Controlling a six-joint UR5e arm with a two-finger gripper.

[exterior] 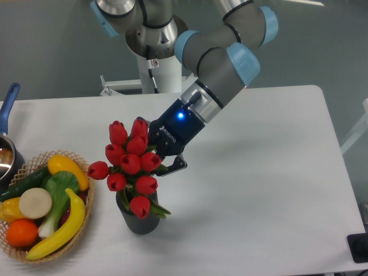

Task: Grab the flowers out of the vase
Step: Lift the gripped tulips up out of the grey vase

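Gripping from the right side, the gripper [163, 163] has its fingers pinched on the flowers [129, 165], catching the bunch just below the red buds where the green stems gather. One dark finger [176, 165] shows to the right of the buds; the other is hidden behind them. A small blue light glows on the gripper's black body, which slants up and to the right into the grey arm [218, 63] with its light blue joint caps.

The bunch spreads to the left of the gripper and a little below it (the buds are closed, about ten of them), with one bud poking out farthest to the left and the lowest bud hanging in front of the vase [138, 217]. Its stems still reach down into the vase's mouth, so the flowers are not clear of it. The vase is dark grey and ribbed, standing upright on the white table [270, 172] directly beneath the bunch.

Left of the vase, near the table's front left corner, sits a wicker basket [80, 167]. It holds a banana [60, 227], a yellow pepper [68, 170], an orange [23, 232], a dark green cucumber [26, 183], a leafy green vegetable and a pale round piece. At the far left edge a pot [7, 158] with a blue handle is partly cut off.
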